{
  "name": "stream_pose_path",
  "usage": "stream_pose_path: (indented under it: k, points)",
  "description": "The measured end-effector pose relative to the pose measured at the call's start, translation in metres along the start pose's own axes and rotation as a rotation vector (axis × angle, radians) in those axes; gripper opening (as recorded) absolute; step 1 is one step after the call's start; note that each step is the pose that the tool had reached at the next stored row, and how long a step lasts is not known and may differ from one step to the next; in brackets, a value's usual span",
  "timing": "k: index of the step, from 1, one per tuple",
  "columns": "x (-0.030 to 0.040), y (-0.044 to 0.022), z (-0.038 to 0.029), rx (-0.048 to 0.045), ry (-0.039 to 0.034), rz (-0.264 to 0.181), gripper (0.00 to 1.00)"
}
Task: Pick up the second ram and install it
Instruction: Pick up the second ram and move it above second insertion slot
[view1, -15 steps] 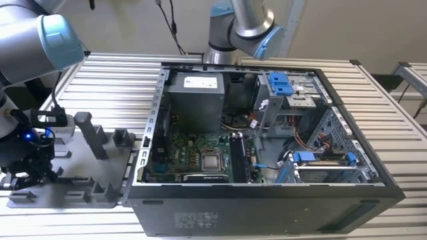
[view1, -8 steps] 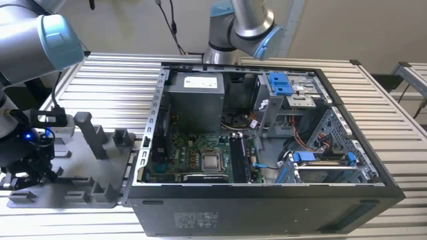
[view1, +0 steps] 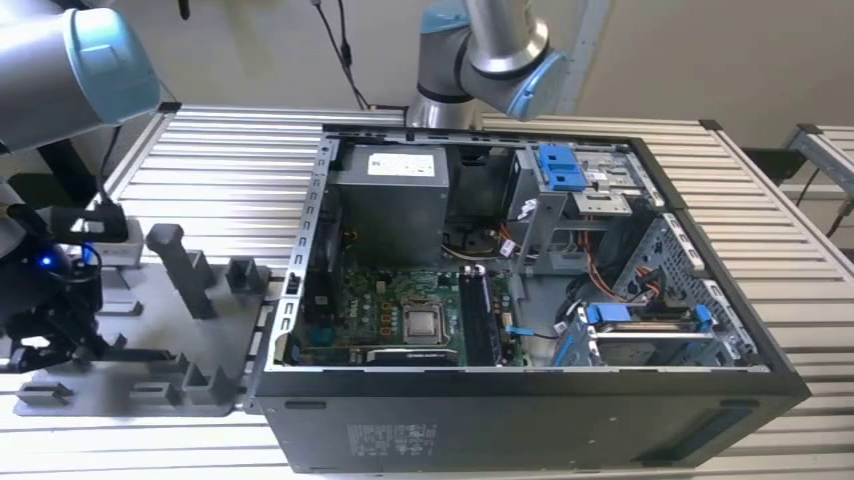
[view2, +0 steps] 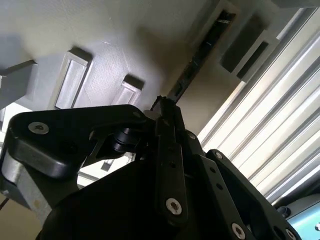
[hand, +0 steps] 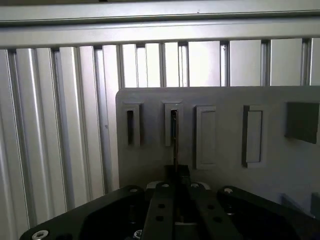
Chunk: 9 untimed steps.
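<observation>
the gripper (hand: 177, 181) was clamped on the second ram (hand: 175, 142), a thin dark stick held edge-on just above a slot of the grey holder (hand: 225, 97)

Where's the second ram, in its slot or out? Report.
Out: the second ram is held just above a gray holder slot, gripper at its end.

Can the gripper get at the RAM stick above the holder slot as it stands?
Yes. In the first wrist view the gripper already holds the RAM stick, which is on edge just above a slot of the grey holder; nothing lies between them.
</observation>
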<state>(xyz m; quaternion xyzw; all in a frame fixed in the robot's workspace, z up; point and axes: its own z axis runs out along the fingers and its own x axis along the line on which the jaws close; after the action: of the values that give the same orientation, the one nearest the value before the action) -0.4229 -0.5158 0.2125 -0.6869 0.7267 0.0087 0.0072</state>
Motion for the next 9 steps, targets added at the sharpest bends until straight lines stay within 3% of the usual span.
stream_pose_path:
  k: [9]
  points:
    - [-0.0008, 0.0000, -0.0121, -0.0001, 0.0022, -0.005, 0.14]
